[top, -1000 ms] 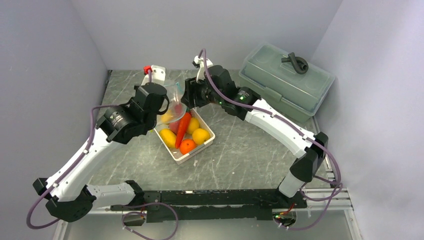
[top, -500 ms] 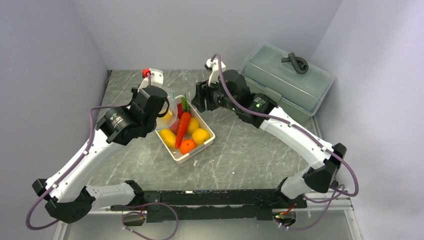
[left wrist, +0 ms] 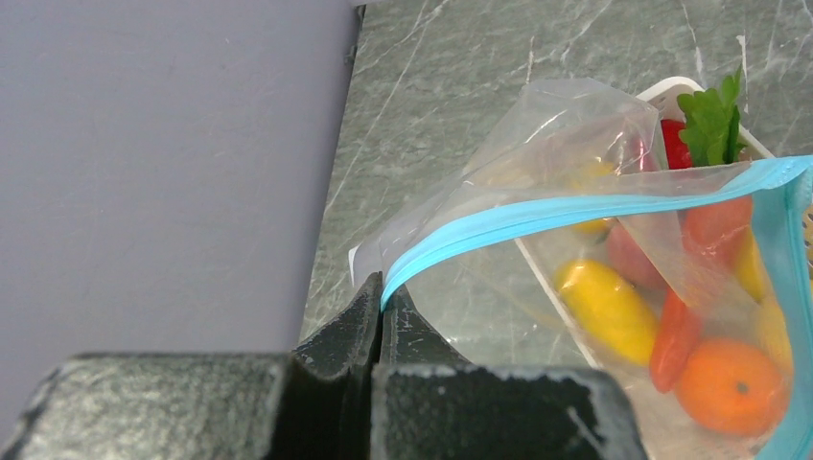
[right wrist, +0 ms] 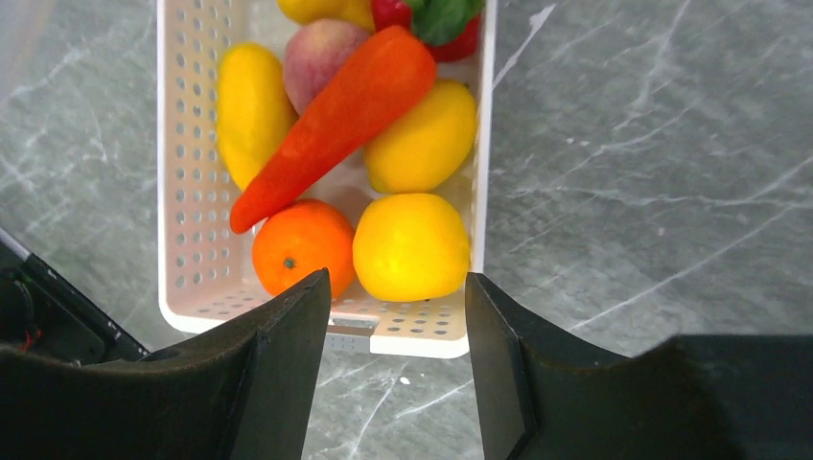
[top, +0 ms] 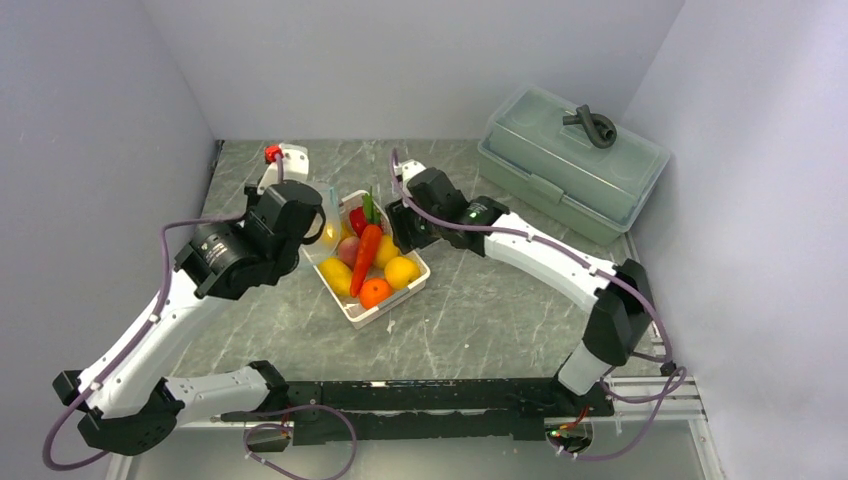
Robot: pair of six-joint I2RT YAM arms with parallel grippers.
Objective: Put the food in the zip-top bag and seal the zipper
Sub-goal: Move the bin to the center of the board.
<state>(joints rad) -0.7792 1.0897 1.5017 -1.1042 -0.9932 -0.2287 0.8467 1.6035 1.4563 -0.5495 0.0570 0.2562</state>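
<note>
Picking stage: teal zipper of clear floppy bag pinched in left gripper; right gripper half-open, empty, on its way to the food in the basket; next, lower, grasp

the right gripper hangs with its fingers spread over the near end of the white basket; inside, a carrot slants across yellow lemons, a peach and an orange; grey marbled table beneath

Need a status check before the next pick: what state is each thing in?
Left gripper: shut on the zipper end.
Right gripper: open, holding nothing.
Zip-top bag: unsealed, hanging.
Basket: upright, holding the food.
Carrot: lying atop other pieces.
Lidded box: closed.
</note>
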